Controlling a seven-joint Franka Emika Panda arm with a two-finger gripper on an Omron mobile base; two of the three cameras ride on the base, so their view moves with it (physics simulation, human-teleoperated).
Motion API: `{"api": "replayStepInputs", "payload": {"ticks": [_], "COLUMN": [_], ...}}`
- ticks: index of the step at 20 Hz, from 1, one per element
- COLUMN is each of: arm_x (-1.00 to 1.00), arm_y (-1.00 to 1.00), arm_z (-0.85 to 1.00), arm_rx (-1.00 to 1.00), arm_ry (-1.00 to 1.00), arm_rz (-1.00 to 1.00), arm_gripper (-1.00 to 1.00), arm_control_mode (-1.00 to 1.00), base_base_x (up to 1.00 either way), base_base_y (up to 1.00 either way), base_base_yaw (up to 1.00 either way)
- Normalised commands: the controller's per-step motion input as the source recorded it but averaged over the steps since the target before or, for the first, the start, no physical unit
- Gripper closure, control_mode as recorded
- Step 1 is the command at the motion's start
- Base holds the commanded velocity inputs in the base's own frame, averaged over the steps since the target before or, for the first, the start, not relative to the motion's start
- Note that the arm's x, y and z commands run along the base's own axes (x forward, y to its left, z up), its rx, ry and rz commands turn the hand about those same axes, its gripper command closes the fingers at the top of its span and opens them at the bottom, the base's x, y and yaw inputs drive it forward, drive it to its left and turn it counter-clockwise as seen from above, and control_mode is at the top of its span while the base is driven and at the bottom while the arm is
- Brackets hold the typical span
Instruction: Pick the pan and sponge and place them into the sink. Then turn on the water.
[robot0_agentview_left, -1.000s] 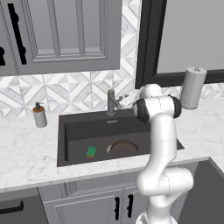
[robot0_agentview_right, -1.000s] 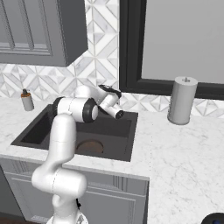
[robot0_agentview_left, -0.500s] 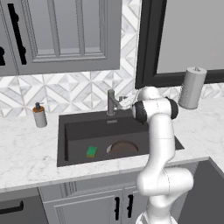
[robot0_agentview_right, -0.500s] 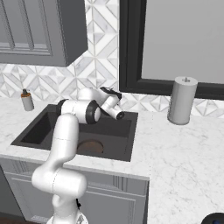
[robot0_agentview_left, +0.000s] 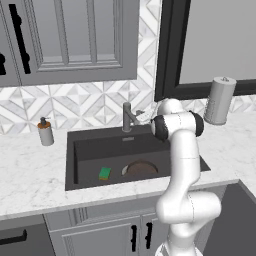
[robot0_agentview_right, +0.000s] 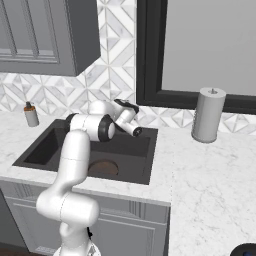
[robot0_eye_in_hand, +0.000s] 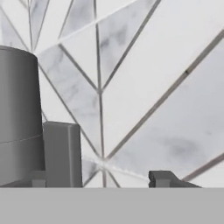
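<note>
One sponge (robot0_agentview_left: 104, 173), left view alone

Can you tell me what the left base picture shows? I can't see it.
A white robot arm reaches its gripper to the grey faucet behind a black sink. A green sponge and a brown pan lie in the sink, and no water is running. A soap dispenser stands to the left, a paper towel roll to the right.
</note>
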Motion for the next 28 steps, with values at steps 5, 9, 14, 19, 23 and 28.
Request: {"api": "replayStepInputs", "payload": {"ticks": [5, 9, 14, 19, 23, 28], "arm_x": [0.0, 0.06, 0.06, 0.01, 0.0, 0.0], "arm_y": [-0.86, -1.0, -1.0, -1.0, -1.0, -1.0], "arm_z": [0.0, -0.01, -0.03, -0.11, -0.13, -0.21], "arm_rx": [0.13, 0.21, 0.21, 0.19, 0.18, 0.19], "arm_ry": [0.08, 0.16, 0.21, 0.23, 0.19, 0.17], "arm_rz": [-0.05, -0.12, -0.13, -0.13, -0.1, -0.07], "arm_gripper": [1.0, 1.0, 1.0, 1.0, 1.0, 1.0], "arm_control_mode": [-1.0, -1.0, -1.0, -1.0, -1.0, -1.0], "base_base_x": [0.0, 0.0, 0.0, 0.0, 0.0, 0.0], "base_base_y": [0.0, 0.0, 0.0, 0.0, 0.0, 0.0], "base_base_yaw": [0.0, 0.0, 0.0, 0.0, 0.0, 0.0]}}
